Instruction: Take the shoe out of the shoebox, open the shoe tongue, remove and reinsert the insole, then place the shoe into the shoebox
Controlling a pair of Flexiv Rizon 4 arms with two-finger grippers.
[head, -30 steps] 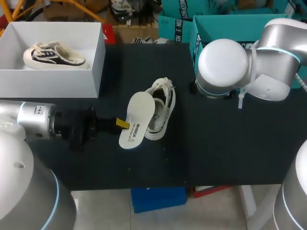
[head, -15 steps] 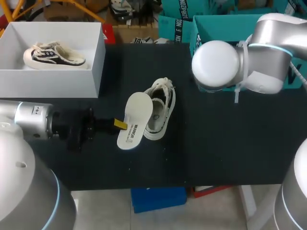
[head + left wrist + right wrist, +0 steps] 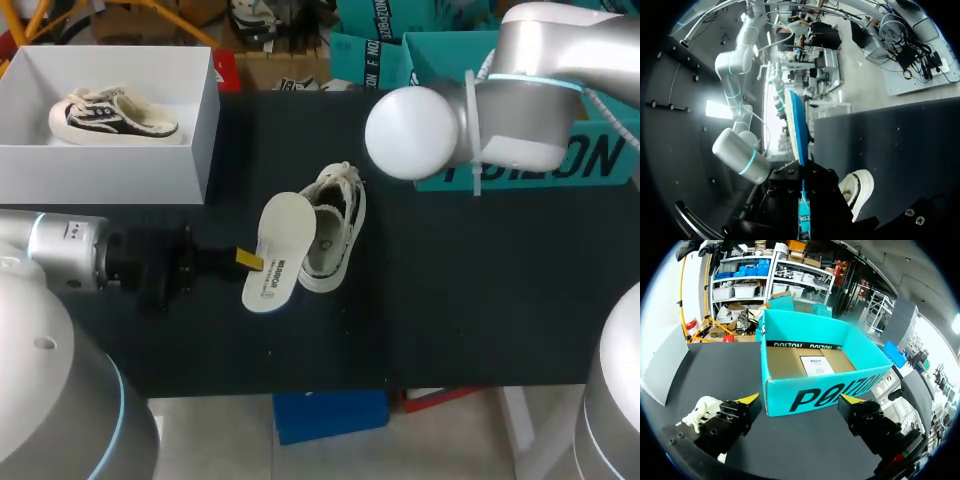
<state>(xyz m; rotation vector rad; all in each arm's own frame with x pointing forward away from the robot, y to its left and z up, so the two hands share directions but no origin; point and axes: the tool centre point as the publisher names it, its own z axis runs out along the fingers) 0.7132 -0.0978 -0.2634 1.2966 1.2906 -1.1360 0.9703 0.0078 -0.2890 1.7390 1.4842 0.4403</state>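
A white shoe [image 3: 337,222] lies on its side on the black table, toe toward the back edge. Its white insole [image 3: 277,252] is out of it and is held in the air to the shoe's left. My left gripper [image 3: 247,260] is shut on the insole's left edge. In the left wrist view the insole [image 3: 796,130] stands edge-on, blue underside showing, clamped in the gripper [image 3: 803,194], with the shoe [image 3: 858,191] beside it. The white shoebox [image 3: 205,125] at the back left holds a second shoe [image 3: 112,115]. My right gripper [image 3: 800,400] hangs open and empty above the table, the shoe [image 3: 701,414] beside one finger.
A teal cardboard box [image 3: 815,365], open at the top, stands at the table's back right, just ahead of my right gripper. My right arm's elbow [image 3: 415,132] hangs over the table's back middle. The shoebox wall [image 3: 662,371] shows off to the side.
My right arm has swung left and back over the table. My left gripper has drawn the insole slightly left and toward the front, away from the shoe.
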